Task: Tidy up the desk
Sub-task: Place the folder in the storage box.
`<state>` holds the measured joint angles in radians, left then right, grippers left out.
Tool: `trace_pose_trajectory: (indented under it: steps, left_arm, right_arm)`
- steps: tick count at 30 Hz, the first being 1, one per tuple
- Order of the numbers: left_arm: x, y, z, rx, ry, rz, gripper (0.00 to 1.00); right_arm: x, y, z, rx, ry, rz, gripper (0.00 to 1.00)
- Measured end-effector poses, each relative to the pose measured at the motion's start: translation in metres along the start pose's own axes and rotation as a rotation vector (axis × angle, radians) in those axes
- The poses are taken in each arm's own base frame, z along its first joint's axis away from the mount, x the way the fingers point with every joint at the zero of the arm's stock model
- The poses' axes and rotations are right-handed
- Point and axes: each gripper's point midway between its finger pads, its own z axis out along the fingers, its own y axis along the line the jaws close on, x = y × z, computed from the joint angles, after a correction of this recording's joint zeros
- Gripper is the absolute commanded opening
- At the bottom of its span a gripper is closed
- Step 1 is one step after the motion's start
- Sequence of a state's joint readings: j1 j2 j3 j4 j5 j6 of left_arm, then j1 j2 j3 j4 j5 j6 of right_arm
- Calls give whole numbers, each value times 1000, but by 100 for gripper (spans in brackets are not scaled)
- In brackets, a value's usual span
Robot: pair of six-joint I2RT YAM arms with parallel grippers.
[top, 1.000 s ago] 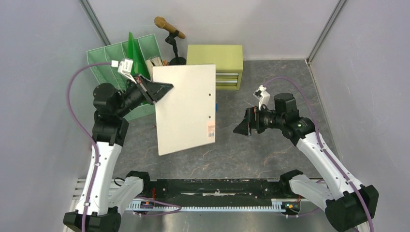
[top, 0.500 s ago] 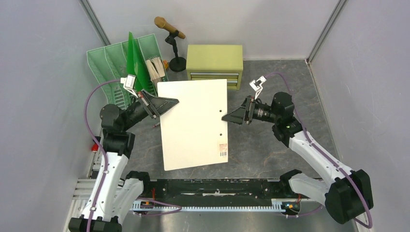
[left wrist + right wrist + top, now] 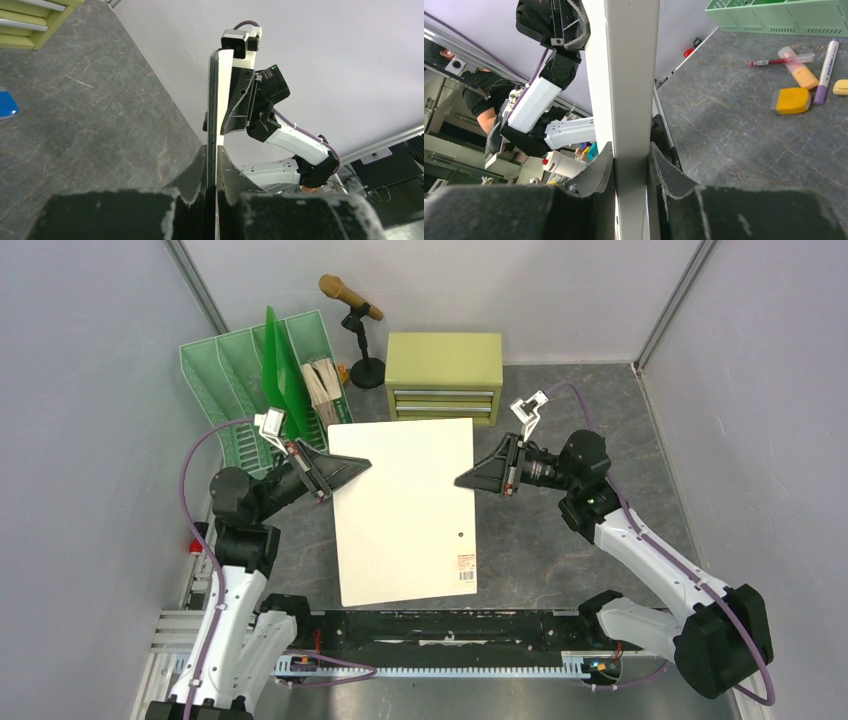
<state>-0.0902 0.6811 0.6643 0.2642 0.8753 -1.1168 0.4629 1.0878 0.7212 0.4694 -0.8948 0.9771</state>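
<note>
A large white binder hangs flat above the dark grey desk, held from both sides. My left gripper is shut on its left edge near the far corner. In the left wrist view the thin edge runs straight up from between the fingers of that gripper. My right gripper is shut on the right edge. The right wrist view shows the thick white spine pinched between both pads of this gripper.
A green file rack stands at the back left, a microphone on a stand to the right of it, and a yellow-green drawer cabinet at the back middle. Under the binder lie a yellow eraser, a purple pen and a red pen.
The left arm carried the binder nearer and to the right, levelling it. The right gripper moved in to the binder's right edge and closed on it.
</note>
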Motion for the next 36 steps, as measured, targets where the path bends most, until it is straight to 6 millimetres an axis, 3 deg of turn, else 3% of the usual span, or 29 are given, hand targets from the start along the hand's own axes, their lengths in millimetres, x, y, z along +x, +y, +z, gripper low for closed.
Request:
trace_pose_trajectory:
  steps: [5,11,17,21,25,30,36]
  left_arm:
    - [10,15,-4,-60,38,13,3]
    - [30,34,-13,-132,129,39,14]
    - [55,37,-22,-128,230,10,18]
    - [64,34,-24,-98,270,-4,42]
    - [65,32,-23,-75,283,-17,48]
    - [67,29,-23,-52,305,-32,46]
    - [73,32,-20,-39,344,-59,31]
  right_arm:
    - [0,-5,1,41,68,-34,0]
    - [5,-22,-1,131,217,-99,0]
    - [17,-33,-16,159,303,-103,0]
    - [9,-34,-27,147,323,-124,0]
    - [8,-41,-38,160,327,-121,0]
    - [11,-42,-40,157,338,-113,0]
    - [12,-41,-42,153,342,-108,0]
